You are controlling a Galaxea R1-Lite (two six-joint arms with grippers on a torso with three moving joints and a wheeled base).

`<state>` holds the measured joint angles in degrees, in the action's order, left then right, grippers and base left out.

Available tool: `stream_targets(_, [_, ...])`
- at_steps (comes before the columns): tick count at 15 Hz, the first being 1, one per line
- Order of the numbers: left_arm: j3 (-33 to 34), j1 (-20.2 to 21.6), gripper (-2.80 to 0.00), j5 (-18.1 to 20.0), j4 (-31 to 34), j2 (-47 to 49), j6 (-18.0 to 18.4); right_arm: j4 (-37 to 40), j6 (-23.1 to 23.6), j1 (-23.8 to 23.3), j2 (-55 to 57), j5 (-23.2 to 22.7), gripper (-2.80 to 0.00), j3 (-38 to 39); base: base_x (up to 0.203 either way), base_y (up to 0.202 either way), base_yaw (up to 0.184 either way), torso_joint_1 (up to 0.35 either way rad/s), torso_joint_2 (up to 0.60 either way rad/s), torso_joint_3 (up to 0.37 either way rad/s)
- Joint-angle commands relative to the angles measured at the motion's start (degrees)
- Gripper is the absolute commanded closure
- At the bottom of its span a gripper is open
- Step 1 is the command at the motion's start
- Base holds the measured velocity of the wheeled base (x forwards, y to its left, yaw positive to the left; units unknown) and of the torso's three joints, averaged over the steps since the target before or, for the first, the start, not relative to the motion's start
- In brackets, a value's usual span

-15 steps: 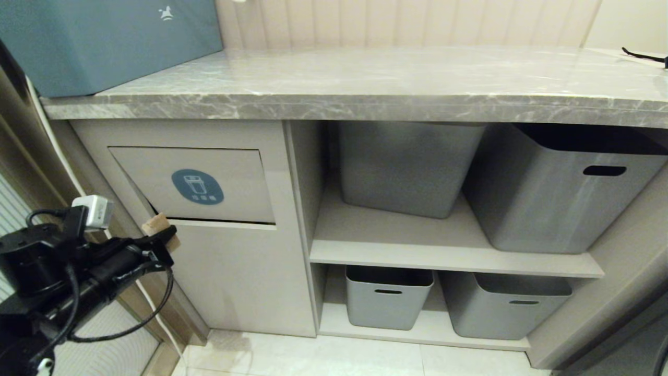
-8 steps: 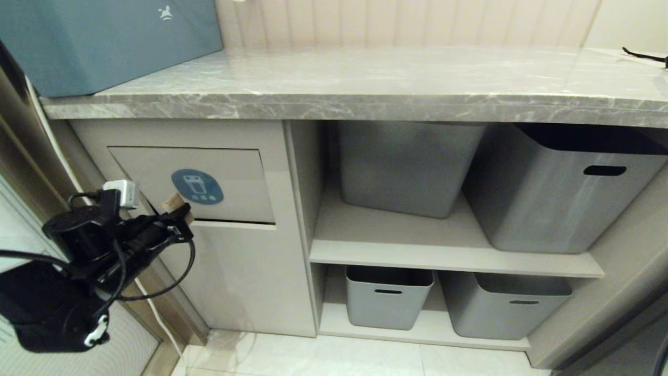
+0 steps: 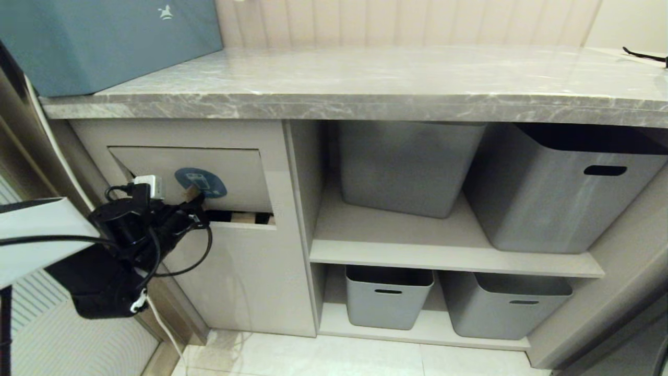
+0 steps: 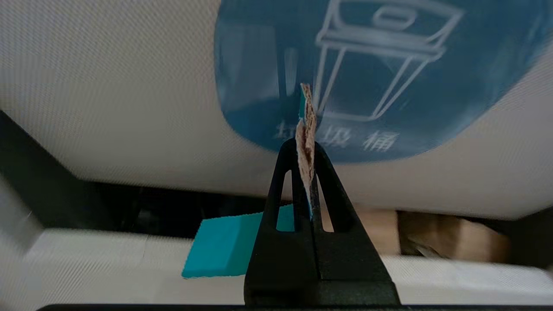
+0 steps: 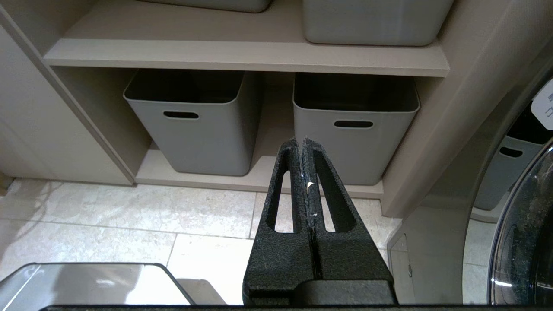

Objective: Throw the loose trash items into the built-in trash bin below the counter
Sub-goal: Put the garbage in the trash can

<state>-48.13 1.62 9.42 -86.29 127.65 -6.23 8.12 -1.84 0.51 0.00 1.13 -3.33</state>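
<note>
1. Pinching a small tan cardboard piece (image 4: 306,129) between its closed fingers, the left gripper (image 3: 195,201) is at the cabinet front under the counter (image 3: 365,86), its tip against the lower edge of the bin flap (image 3: 229,172).
2. From the left wrist view, the cardboard stands on edge right in front of the round blue sticker (image 4: 371,73) with the white bin icon.
3. The flap is tilted inward, leaving a dark gap (image 3: 240,216) along its bottom edge; through the gap a turquoise scrap (image 4: 229,246) and some brown pieces (image 4: 449,239) show inside.
4. The right gripper (image 5: 305,149) hangs low over the tiled floor (image 5: 129,220), fingers pressed together with nothing between them, facing two grey tubs (image 5: 203,125) on the lowest shelf.
5. Farther back, two larger grey tubs (image 3: 563,193) fill the upper shelf.
6. On the counter's far left sits a blue-grey box (image 3: 104,42); a black strap (image 3: 644,56) lies at the far right.
</note>
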Motion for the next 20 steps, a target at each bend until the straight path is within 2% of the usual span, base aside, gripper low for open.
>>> stream_targets(1, [-3.9, -0.03, 0.0, 0.07, -0.51, 3.48, -0.11, 0.05, 0.0, 0.02, 0.01, 0.01, 0.0, -0.01, 0.0, 0.0, 0.0, 0.0, 0.0, 0.0])
stream_targets(4, [-8.42, -0.04, 0.0, 0.35, -0.52, 6.09, -0.2, 0.05, 0.0, 0.02, 0.09, 0.01, 0.0, -0.01, 0.0, 0.0, 0.0, 0.0, 0.0, 0.0])
stream_targets(10, [-11.09, -0.48, 0.0, 0.42, -0.79, 7.51, -0.1, 0.0, 0.0, 0.02, 0.09, 0.01, 0.0, -0.01, 0.0, 0.0, 0.0, 0.0, 0.0, 0.0])
stream_targets(11, [-11.86, -0.48, -2.8, 0.34, -0.81, 7.67, -0.17, 0.05, 0.0, 0.02, 0.09, 0.01, 0.0, -0.01, 0.0, 0.0, 0.0, 0.0, 0.0, 0.0])
stream_targets(17, [-11.71, -0.57, -2.8, 0.24, -0.81, 7.32, -0.19, 0.05, 0.0, 0.02, 0.09, 0.01, 0.0, -0.01, 0.0, 0.0, 0.0, 0.0, 0.0, 0.0])
stream_targets(20, [-7.41, -0.57, -2.8, 0.16, -0.87, 3.26, -0.69, -0.02, 0.0, 0.02, 0.09, 0.01, 0.0, -0.01, 0.0, 0.0, 0.0, 0.0, 0.0, 0.0])
